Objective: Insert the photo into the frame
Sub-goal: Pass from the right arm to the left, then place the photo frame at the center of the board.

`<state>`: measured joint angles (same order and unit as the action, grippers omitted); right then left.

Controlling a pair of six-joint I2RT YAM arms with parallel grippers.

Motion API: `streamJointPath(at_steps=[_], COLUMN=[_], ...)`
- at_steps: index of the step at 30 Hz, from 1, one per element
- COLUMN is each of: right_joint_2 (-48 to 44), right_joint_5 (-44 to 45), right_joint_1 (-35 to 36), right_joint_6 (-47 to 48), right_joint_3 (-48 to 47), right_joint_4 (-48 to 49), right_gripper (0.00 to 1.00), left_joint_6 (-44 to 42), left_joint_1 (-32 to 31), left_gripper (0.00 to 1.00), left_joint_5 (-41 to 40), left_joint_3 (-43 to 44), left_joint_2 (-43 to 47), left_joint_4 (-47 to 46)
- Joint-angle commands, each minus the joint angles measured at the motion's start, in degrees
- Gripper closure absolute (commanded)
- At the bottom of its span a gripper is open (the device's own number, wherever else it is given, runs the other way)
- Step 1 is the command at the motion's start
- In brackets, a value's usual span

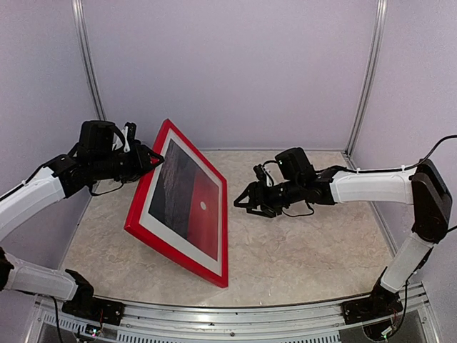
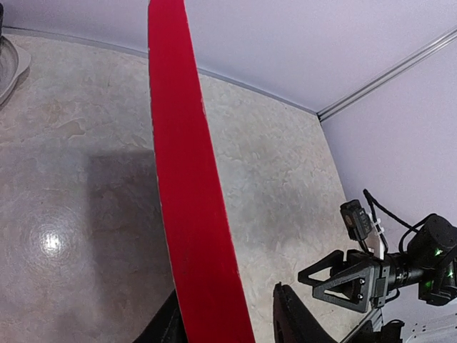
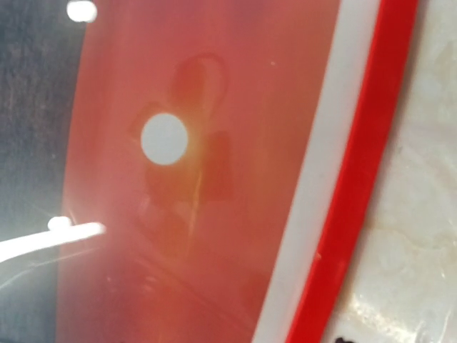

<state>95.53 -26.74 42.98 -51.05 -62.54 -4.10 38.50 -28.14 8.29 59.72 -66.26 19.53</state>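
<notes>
Your frame [image 1: 175,251] stands tilted on the worktop [image 1: 300,243], left of centre. Its left side is raised and its red face is turned toward your right arm. Its long sides run from the near edge toward the back wall.

The photo [image 1: 189,200] sits inside the frame with its white margin showing all round. The dark sea is on the raised left side, the red sky is on the lower right, and the small white sun [image 1: 203,206] lies in the red.

Your left end effector [image 1: 151,158] straddles the frame's raised edge. Its fingers [image 2: 289,318] are spread, and a sliver of worktop shows between one finger and the red strip.

Your right end effector [image 1: 241,202] hovers just off the frame's right side, spread and holding nothing.
</notes>
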Motion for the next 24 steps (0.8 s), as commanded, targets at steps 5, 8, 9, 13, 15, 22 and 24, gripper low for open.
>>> streamJointPath(at_steps=[5, 8, 9, 13, 15, 22, 24], right_joint_2=[0.22, -0.30, -0.52, -1.49, -2.09, -5.72, -6.99], right_joint_5=[0.80, 0.95, 1.18, 2.62, 3.25, 5.95, 6.60], right_joint_1=[-1.23, -1.64, -1.75, -2.15, -2.49, -2.95, -2.90], right_joint_6=[1.47, 1.63, 1.77, 2.58, 2.87, 4.32, 4.96], right_joint_3=[1.63, 2.15, 2.37, 2.99, 3.61, 4.60, 4.43], right_joint_4=[-2.18, -2.48, -2.76, -4.28, -4.90, -7.76, -8.95], right_gripper=[0.39, 0.38, 0.37, 0.35, 0.34, 0.27, 0.25], left_joint_6=[-0.18, 0.46, 0.72, 1.92, 2.70, 5.60, 6.24], left_joint_1=[0.10, 0.10, 0.10, 0.10, 0.10, 0.10, 0.01], left_gripper=[0.62, 0.62, 0.62, 0.63, 0.64, 0.65, 0.65], left_joint_5=[-0.67, -0.49, -0.53, -0.80, -0.98, -0.71, -1.10], left_joint_3=[-4.74, -6.54, -7.12, -10.29, -12.07, -17.67, -18.90], left_joint_2=[2.53, 2.77, 2.86, 3.53, 3.91, 4.50, 4.47], left_joint_4=[-2.50, -3.90, -4.34, -6.50, -8.30, -13.95, -15.09])
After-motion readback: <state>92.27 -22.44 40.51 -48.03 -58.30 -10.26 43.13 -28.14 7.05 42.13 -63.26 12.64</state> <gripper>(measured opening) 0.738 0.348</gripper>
